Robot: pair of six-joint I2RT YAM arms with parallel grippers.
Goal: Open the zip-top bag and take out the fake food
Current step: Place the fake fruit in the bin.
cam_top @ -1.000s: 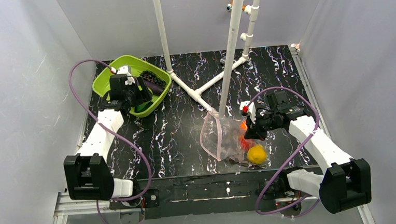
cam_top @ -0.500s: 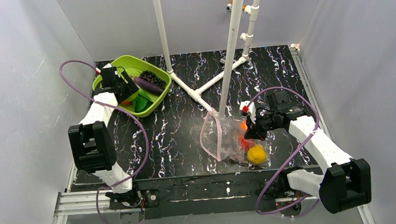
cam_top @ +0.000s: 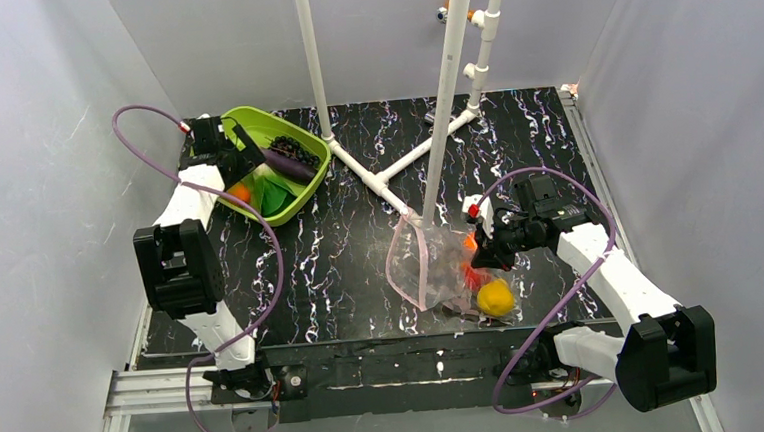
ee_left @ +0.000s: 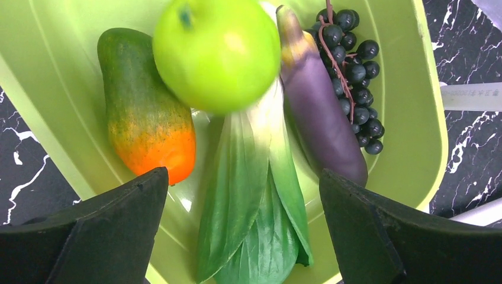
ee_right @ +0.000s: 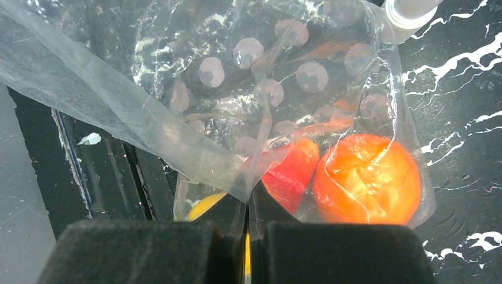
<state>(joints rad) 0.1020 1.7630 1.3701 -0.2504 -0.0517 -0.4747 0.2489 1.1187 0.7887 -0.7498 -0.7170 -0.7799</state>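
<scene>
Pinching zip-top bag (cam_top: 426, 263) beside white pole (cam_top: 443, 102), right hand (ee_right: 247, 234) (left hand (ee_left: 243, 180) spread, empty)

The table (cam_top: 361, 267) is black with thin white lines. Plain grey walls (cam_top: 41, 117) stand around it. White pipes (cam_top: 447, 82) stand at the back.

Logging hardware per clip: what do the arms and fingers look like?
Left arm and right arm: white shells, black boxy joints. Left cable and right cable are purple loops, with a red tag by each wrist. Left fingers and right fingers are broad matte black wedges.
</scene>
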